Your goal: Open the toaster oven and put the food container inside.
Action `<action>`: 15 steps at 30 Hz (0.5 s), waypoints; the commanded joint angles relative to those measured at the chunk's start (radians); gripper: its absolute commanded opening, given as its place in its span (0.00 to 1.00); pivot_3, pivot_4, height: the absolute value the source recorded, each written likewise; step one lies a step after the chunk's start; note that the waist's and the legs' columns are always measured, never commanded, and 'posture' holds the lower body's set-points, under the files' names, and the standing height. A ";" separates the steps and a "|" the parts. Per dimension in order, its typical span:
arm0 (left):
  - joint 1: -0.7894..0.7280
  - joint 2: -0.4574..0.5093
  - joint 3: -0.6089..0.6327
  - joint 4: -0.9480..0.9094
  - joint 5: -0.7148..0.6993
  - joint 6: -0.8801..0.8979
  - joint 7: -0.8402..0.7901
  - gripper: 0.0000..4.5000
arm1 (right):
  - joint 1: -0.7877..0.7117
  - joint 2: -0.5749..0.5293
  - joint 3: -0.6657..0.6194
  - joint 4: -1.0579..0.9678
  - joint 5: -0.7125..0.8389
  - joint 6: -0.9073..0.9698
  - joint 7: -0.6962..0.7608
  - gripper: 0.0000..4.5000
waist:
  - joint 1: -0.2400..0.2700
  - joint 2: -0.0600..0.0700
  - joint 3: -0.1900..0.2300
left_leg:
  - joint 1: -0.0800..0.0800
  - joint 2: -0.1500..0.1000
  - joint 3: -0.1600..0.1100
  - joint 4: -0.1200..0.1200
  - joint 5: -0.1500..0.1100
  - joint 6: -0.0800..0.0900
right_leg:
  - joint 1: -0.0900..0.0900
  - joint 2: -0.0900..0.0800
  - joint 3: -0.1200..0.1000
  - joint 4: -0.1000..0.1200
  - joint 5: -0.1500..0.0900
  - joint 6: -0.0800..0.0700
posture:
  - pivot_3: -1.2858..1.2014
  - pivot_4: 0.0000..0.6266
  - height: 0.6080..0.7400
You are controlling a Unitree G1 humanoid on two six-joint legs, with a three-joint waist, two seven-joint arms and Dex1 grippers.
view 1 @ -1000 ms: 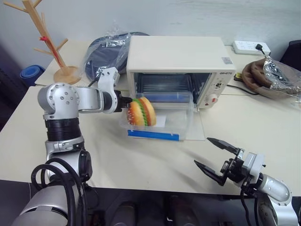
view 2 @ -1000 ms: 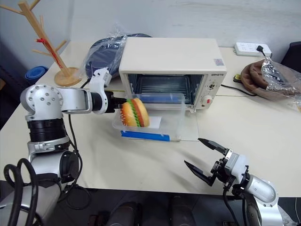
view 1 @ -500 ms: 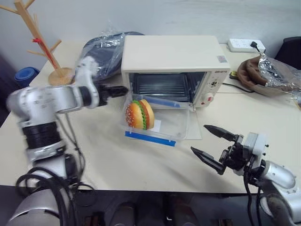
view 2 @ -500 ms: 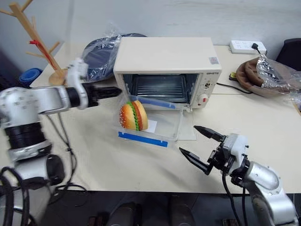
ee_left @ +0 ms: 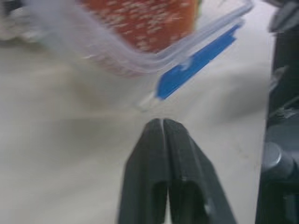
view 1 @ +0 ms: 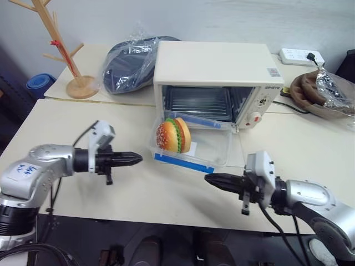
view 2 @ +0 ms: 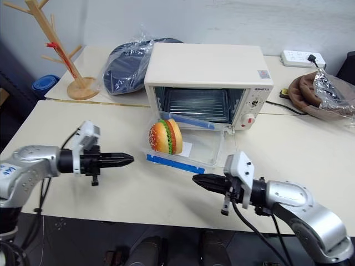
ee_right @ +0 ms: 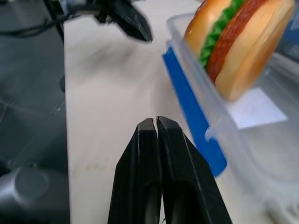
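Left gripper (view 1: 138, 159) is pulled back off the food container (view 1: 191, 145), right gripper (view 1: 209, 178) is in closer, both pinched together empty, toaster oven (view 1: 216, 77) door down

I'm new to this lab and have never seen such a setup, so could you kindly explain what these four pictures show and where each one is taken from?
This is a humanoid robot with two arms, each ending in a two-fingered black gripper. The two wide pictures come from the two eyes of its head camera, looking down over a table. The two close-ups come from cameras on its wrists, looking along the fingers.

On the table stands a cream toaster oven with its glass door dropped open. A clear food container with a toy hamburger inside sits in front of the oven's mouth, on the door, not yet inside.

The left gripper and the right gripper are both shut and hold nothing, each pointing toward the container from its own side.
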 commanded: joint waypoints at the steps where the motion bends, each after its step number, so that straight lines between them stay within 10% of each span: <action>1: -0.016 -0.078 -0.037 -0.023 0.029 -0.015 0.083 0.00 | -0.038 0.014 -0.010 0.026 -0.056 -0.004 -0.027 0.00 | 0.000 0.000 0.000 | 0.000 0.000 0.000 0.000 0.000 0.000 | 0.000 0.000 0.000 0.000 0.000 0.000 | 0.52 0.24 1.00; 15: -0.150 -0.411 -0.048 0.205 0.163 -0.176 0.316 0.00 | -0.258 0.103 0.008 0.409 -0.324 -0.269 0.053 0.00 | -0.012 0.000 0.000 | -0.008 0.000 0.002 0.011 0.002 -0.003 | -0.004 0.005 0.001 0.003 0.003 0.004 | 0.52 0.24 1.00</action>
